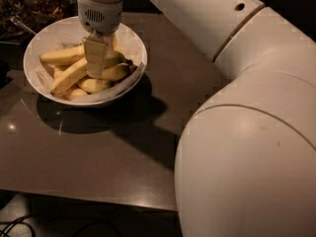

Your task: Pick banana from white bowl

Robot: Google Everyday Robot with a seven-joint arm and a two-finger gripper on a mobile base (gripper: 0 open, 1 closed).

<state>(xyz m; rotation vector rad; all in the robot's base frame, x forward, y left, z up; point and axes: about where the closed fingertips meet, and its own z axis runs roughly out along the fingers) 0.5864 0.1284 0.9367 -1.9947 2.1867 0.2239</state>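
The white bowl (pixel 40 42) stands at the back left of the brown table (pixel 98 152). It holds several yellow bananas (pixel 69 75) lying on a paper liner. My gripper (pixel 96 67) hangs straight down from its white wrist (pixel 100 14) into the middle of the bowl. Its tip is among the bananas, against one with a dark end (pixel 116 71). No banana is lifted out of the bowl.
My large white arm (pixel 247 132) fills the right side and covers that part of the table. A dark dish with a spoon (pixel 19 19) sits behind the bowl at the back left. The table's front edge (pixel 89 197) runs along the bottom, with cables on the floor below.
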